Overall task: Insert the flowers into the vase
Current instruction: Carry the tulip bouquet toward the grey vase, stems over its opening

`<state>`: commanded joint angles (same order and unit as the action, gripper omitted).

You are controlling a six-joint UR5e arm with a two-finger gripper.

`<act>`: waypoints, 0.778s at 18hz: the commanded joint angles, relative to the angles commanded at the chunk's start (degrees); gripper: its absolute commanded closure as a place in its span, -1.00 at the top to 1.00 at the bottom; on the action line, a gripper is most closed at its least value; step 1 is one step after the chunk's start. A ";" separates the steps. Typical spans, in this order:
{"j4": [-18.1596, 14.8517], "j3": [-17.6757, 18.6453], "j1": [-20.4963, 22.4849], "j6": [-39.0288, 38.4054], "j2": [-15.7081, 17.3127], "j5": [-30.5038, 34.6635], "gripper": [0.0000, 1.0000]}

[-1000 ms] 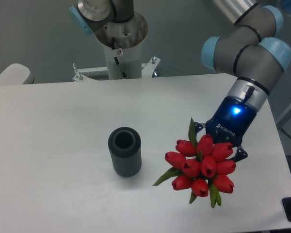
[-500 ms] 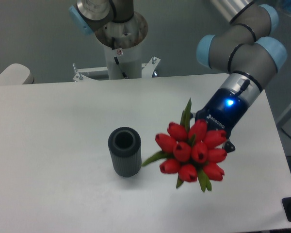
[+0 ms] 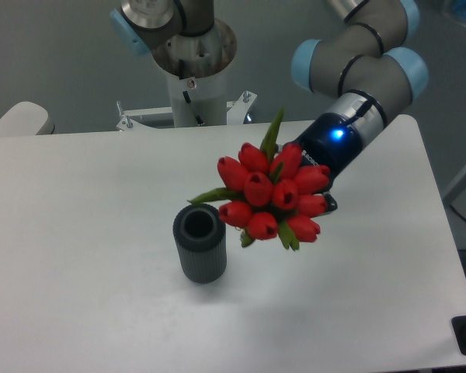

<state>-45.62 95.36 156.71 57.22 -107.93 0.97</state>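
The flowers (image 3: pixel 270 196) are a tight bunch of red tulip buds with green leaves, held in the air facing the camera. My gripper (image 3: pixel 314 189) is behind the bunch and shut on its stems; the fingers are mostly hidden by the buds. The vase (image 3: pixel 199 242), a dark grey ribbed cylinder with a round open mouth, stands upright on the white table (image 3: pixel 85 202). The bunch hangs just to the right of and above the vase mouth, its lowest left buds close to the rim. One leaf tip reaches over the vase.
A second robot base (image 3: pixel 193 58) stands on a mount at the table's back edge. A pale rounded object (image 3: pixel 15 118) sits at the far left edge. The table's right edge lies near my arm (image 3: pixel 361 66).
My gripper has carried the flowers up and to the left, from the table's right front towards the vase. The vase has not moved.
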 joint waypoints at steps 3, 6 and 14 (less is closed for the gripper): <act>0.00 0.00 -0.18 0.09 0.53 -0.09 -0.47; 0.00 -0.62 -0.26 0.00 0.53 -0.18 -0.47; 0.53 2.19 -1.93 1.84 1.76 -0.62 -0.47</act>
<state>-45.09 97.55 154.78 59.06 -106.17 0.35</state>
